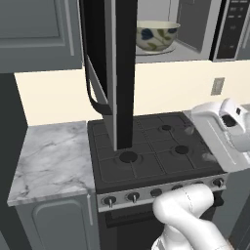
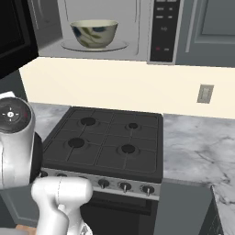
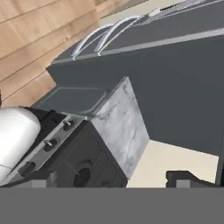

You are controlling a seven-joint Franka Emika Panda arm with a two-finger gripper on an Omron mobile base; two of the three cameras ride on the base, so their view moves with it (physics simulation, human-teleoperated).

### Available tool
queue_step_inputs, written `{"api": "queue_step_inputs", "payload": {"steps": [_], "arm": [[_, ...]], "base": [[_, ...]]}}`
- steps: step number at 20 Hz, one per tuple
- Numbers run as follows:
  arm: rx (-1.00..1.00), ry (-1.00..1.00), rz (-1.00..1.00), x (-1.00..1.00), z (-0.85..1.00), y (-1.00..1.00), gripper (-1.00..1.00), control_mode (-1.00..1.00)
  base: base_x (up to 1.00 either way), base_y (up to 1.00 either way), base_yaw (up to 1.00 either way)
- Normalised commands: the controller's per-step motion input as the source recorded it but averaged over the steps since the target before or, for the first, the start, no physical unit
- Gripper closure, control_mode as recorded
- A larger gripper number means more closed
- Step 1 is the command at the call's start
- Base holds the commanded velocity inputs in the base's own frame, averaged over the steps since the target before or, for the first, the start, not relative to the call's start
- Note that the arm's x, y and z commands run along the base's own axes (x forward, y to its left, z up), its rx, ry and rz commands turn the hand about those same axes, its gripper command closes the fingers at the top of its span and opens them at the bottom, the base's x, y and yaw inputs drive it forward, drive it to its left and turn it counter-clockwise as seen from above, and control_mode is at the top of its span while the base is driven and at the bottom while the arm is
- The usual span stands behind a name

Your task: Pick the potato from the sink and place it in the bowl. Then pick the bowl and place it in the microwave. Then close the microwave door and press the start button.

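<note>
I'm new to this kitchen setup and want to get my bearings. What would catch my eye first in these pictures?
The patterned bowl stands inside the open microwave, up above the black stove. The microwave door hangs swung wide open over the stove's left side, its curved black handle facing the marble counter. The robot's white arm rises in front of the stove knobs.

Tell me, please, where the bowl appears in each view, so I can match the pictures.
Left base view: the bowl sits top centre-right, inside the microwave, just right of the open door.
Right base view: the bowl sits top left of centre, on the round plate inside the microwave.
Hand view: I cannot find it here.
Shared landmark: the stove.
</note>
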Motion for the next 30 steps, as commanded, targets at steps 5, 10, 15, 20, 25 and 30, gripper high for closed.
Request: {"api": "queue_step_inputs", "payload": {"steps": [5,10,15,20,25,30], "arm": [[-0.06,-0.17,0.27,-1.0,0.02,0.69,-1.0,-1.0],[-0.01,-0.11,0.13,-0.98,0.2,0.53,-1.0,-1.0],[-0.01,0.01,0.01,-0.41,0.28,0.49,-1.0,-1.0],[-0.09,0.1,-0.05,0.04,0.06,0.86,-1.0,-1.0],[-0.08,0.01,-0.06,0.09,0.11,0.73,-1.0,-1.0],[-0.11,0.0,-0.25,0.6,0.01,0.66,-1.0,-1.0]], "base": [[0.0,0.0,0.0],[0.0,0.0,0.0],[0.0,0.0,0.0],[0.0,0.0,0.0],[0.0,0.0,0.0],[0.0,0.0,0.0]]}}
